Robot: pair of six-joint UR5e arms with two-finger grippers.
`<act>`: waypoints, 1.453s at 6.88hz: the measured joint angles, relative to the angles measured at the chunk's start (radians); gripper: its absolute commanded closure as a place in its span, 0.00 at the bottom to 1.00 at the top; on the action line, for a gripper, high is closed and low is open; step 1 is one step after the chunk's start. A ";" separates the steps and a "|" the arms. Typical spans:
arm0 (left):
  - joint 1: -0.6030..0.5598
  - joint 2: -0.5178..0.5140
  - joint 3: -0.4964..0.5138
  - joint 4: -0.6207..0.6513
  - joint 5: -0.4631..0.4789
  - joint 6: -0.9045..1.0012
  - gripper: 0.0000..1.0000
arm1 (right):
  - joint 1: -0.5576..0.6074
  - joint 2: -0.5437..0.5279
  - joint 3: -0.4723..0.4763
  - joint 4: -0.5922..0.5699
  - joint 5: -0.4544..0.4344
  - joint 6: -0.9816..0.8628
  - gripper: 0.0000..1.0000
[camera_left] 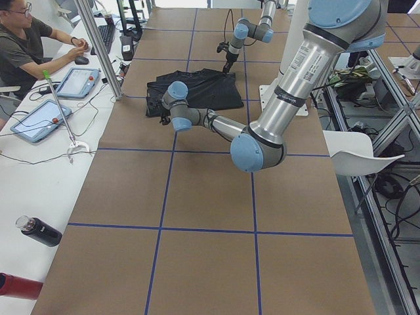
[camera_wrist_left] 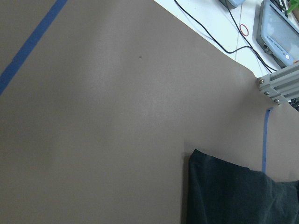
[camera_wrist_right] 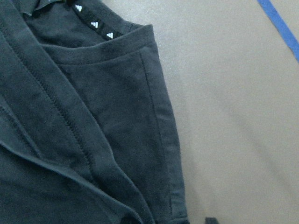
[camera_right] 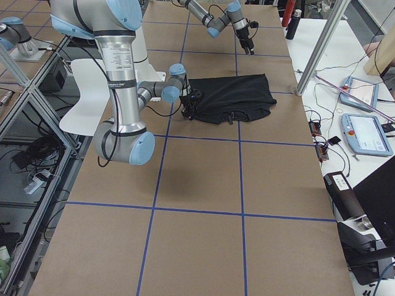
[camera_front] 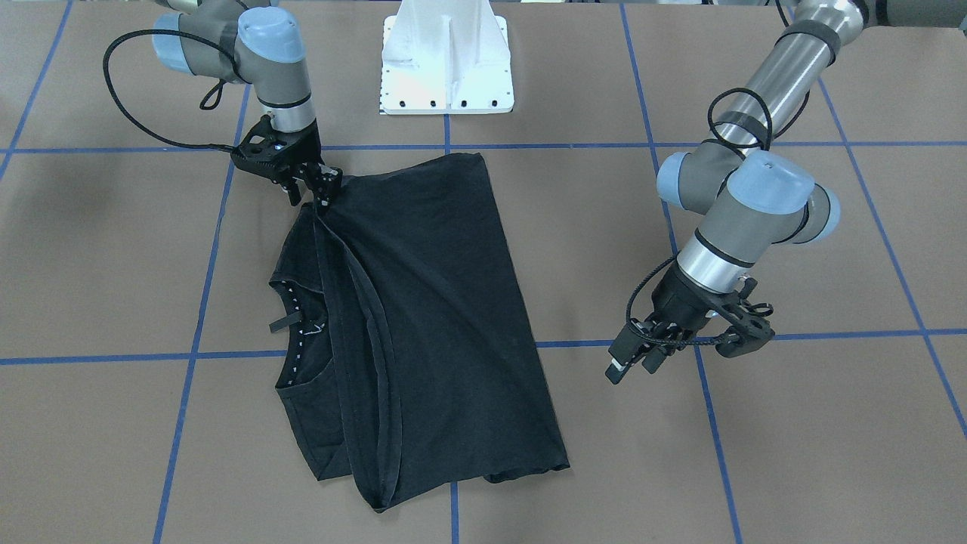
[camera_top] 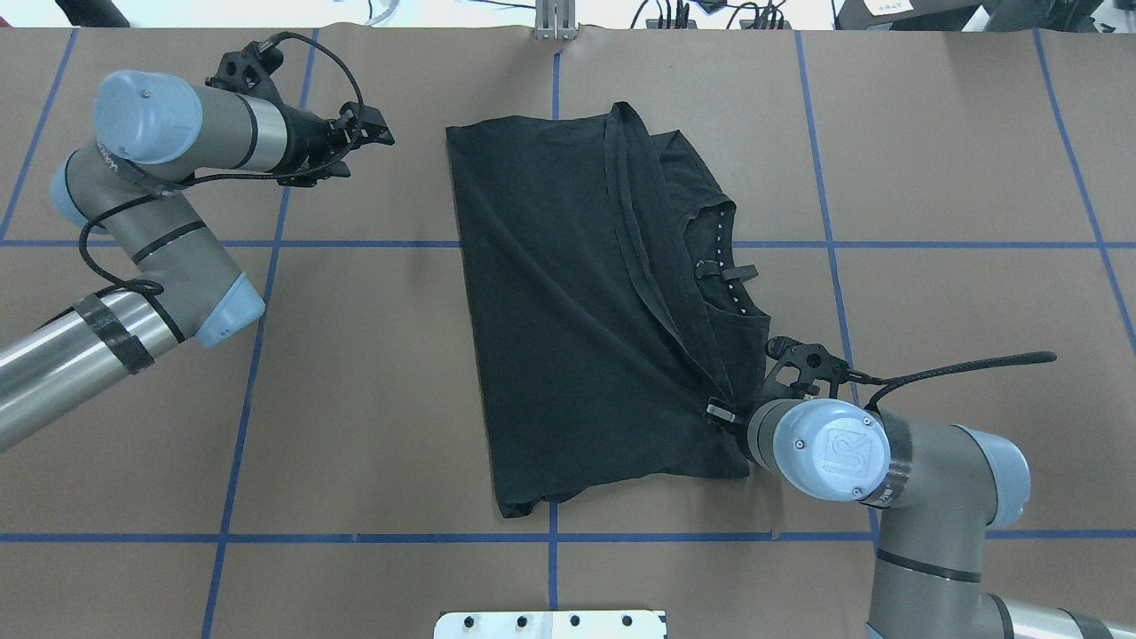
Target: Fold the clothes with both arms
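One black T-shirt (camera_top: 568,293) lies folded mid-table. Right gripper (camera_front: 319,198) is open at its near-robot corner, with the folds drawn toward it. Left gripper (camera_front: 633,366) hovers well apart, fingers spread, empty.

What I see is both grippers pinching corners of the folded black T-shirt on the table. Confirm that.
Neither is. The overhead exterior view shows the left gripper off to the side over the table, clear of the black T-shirt. The right gripper is open at a corner of the folded shirt.
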 measured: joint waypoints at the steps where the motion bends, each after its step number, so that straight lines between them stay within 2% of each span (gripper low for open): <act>1: 0.000 0.000 0.000 -0.001 -0.001 0.000 0.14 | 0.000 0.004 -0.001 -0.001 0.000 0.001 1.00; 5: 0.000 0.000 -0.003 -0.001 -0.001 0.000 0.14 | 0.002 0.005 0.000 -0.001 0.001 0.001 1.00; 7: 0.000 0.003 -0.017 -0.001 -0.002 -0.027 0.14 | 0.005 0.000 0.035 -0.002 0.014 0.001 1.00; 8: 0.007 0.026 -0.063 -0.001 -0.002 -0.094 0.14 | 0.006 -0.011 0.065 -0.004 0.034 0.001 1.00; 10: 0.082 0.132 -0.253 0.001 0.019 -0.287 0.14 | 0.006 -0.025 0.093 -0.004 0.066 0.028 1.00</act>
